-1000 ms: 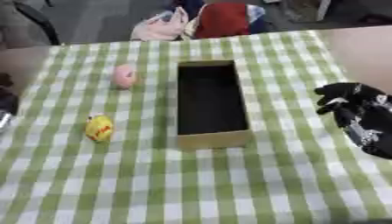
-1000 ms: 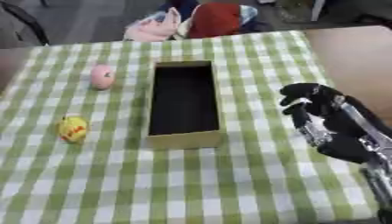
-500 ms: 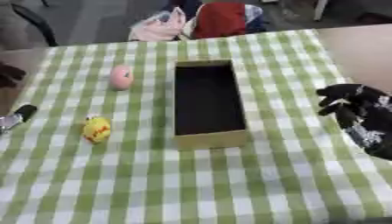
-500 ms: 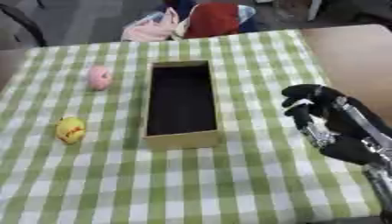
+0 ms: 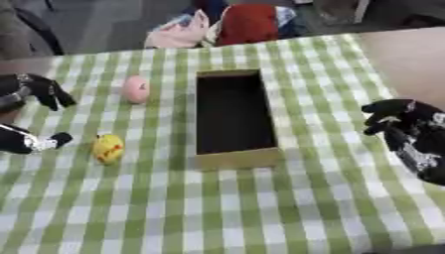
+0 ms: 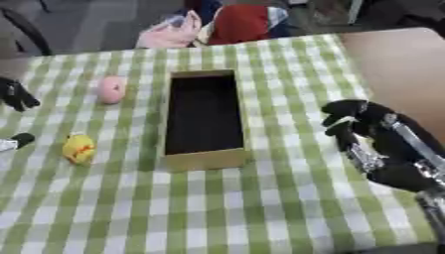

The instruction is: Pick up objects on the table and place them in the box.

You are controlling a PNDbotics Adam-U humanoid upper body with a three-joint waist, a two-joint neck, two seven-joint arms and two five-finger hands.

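An open brown cardboard box stands lengthwise in the middle of the green checked table, its inside dark with nothing visible in it. A pink egg-shaped object lies left of the box near the far side. A small yellow object lies nearer, left of the box's front end. My left hand reaches in from the left edge, open, with its fingers spread just left of the two objects and touching neither. My right hand rests at the right, fingers relaxed, holding nothing.
The checked cloth covers the table up to a bare brown strip at the right. Beyond the far edge lie pink and red bags or clothes. A dark chair stands at the far left.
My left hand has come into view from the left edge and moved toward the yellow and pink objects. My right hand has stayed in place. The objects have not moved.
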